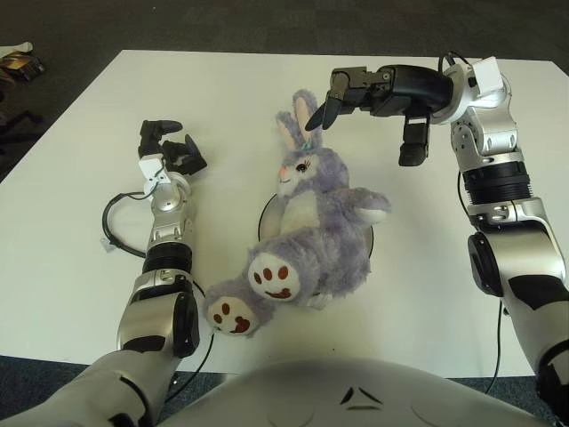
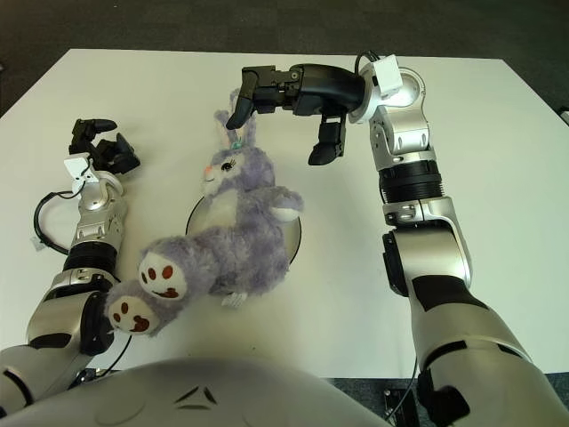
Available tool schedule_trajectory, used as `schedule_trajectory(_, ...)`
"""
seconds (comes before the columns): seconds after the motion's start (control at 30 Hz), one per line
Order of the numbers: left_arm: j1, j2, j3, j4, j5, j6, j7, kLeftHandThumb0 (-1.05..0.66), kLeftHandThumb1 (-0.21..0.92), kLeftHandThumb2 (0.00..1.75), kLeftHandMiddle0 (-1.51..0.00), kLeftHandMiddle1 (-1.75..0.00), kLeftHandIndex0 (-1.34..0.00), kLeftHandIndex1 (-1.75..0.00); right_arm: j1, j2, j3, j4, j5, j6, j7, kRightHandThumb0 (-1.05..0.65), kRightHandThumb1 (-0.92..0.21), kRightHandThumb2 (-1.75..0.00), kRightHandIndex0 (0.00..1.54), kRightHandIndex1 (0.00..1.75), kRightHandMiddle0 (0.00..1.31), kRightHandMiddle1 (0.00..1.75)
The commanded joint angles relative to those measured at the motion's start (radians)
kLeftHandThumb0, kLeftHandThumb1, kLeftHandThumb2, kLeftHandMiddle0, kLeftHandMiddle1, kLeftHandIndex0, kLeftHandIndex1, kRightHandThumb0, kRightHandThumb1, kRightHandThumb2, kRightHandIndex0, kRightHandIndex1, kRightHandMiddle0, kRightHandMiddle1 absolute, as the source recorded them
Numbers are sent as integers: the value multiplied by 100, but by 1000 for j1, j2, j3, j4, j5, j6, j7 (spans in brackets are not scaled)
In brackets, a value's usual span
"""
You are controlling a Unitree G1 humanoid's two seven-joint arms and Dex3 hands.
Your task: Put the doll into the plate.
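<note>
A purple plush bunny doll point(image 1: 313, 209) lies on its back over a round dark-rimmed plate point(image 1: 263, 216) at mid-table, hiding most of it. Its ears point to the far side. Its two feet point(image 1: 253, 294) stretch off the plate toward the front-left. My right hand point(image 1: 364, 126) hovers above and just right of the ears, spread, holding nothing; one fingertip point(image 1: 325, 117) is close beside an ear. My left hand point(image 1: 171, 147) shows to the left of the doll, apart from it, holding nothing.
A thin black cable point(image 1: 111, 222) loops on the white table point(image 1: 418, 267) beside my left forearm. Dark floor surrounds the table, with a small object point(image 1: 18, 62) on it at the far left.
</note>
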Motion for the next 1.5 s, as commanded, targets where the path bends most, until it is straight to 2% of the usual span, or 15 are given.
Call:
schedule_trajectory(0.0, 31, -8, -5, 14, 6, 22, 12, -2, 20, 146, -74, -175, -46, -170, -14, -8, -10, 10, -11, 1, -15, -59, -28, -102, 11, 68, 0, 116)
schedule_trajectory(0.27, 33, 0, -12, 19, 7, 22, -6, -2, 20, 146, -74, -175, -44, -172, -24, -29, -8, 3, -29, 47, -34, -55, -22, -104, 12, 68, 0, 114)
schedule_trajectory(0.33, 33, 0, -11, 20, 3, 19, -11, -1, 22, 144, -63, -175, -50, -174, -27, -35, -7, 0, -35, 56, -40, -53, -20, -105, 10, 67, 0, 110)
schedule_trajectory(0.5, 34, -1, -9, 18, -1, 19, -13, -1, 23, 142, -57, -175, -54, -174, -48, -67, 0, -8, -57, 163, -69, -47, -17, -109, 7, 67, 0, 106)
schedule_trajectory(0.6, 36, -1, -10, 14, -1, 24, -13, -1, 23, 142, -57, -175, -54, -175, -51, -71, -4, -16, -65, 199, -85, -40, -15, -112, 5, 67, 0, 107)
schedule_trajectory(0.73, 39, -1, -10, 8, -2, 29, -15, -1, 23, 142, -56, -175, -55, -175, -66, -72, -11, 15, -76, 206, -108, -33, -14, -117, 2, 68, 0, 108)
schedule_trajectory(0.87, 43, -4, -6, 6, -8, 28, -16, -1, 23, 142, -56, -175, -55, -175, -67, -65, -16, 55, -96, 165, -138, -34, -14, -117, 0, 67, 0, 107)
schedule_trajectory(1.0, 42, -1, -9, 12, 1, 21, -10, -1, 23, 142, -56, -175, -55, -175, -46, -63, -24, 36, -146, 139, -244, -36, -16, -116, 0, 66, 0, 106)
schedule_trajectory(1.13, 44, -5, -11, 4, 4, 35, 0, -1, 24, 142, -56, -175, -54, -175, -12, -58, -37, -8, -171, 178, -350, -31, -18, -117, 0, 69, 0, 107)
schedule_trajectory(1.17, 43, -6, -12, 5, 8, 32, 4, -1, 24, 142, -56, -175, -54, -175, 11, -59, -36, -51, -191, 188, -393, -31, -18, -117, 0, 71, 0, 107)
schedule_trajectory(1.33, 46, -7, -12, 0, 5, 34, 0, -1, 24, 141, -56, -175, -54, -175, 69, -68, -20, -186, -287, 223, -541, -37, -22, -114, 2, 80, 0, 108)
schedule_trajectory(1.47, 48, -8, -11, -7, 1, 40, -4, -1, 24, 141, -56, -175, -54, -175, 81, -68, -12, -221, -341, 266, -615, -42, -26, -110, 4, 86, 0, 110)
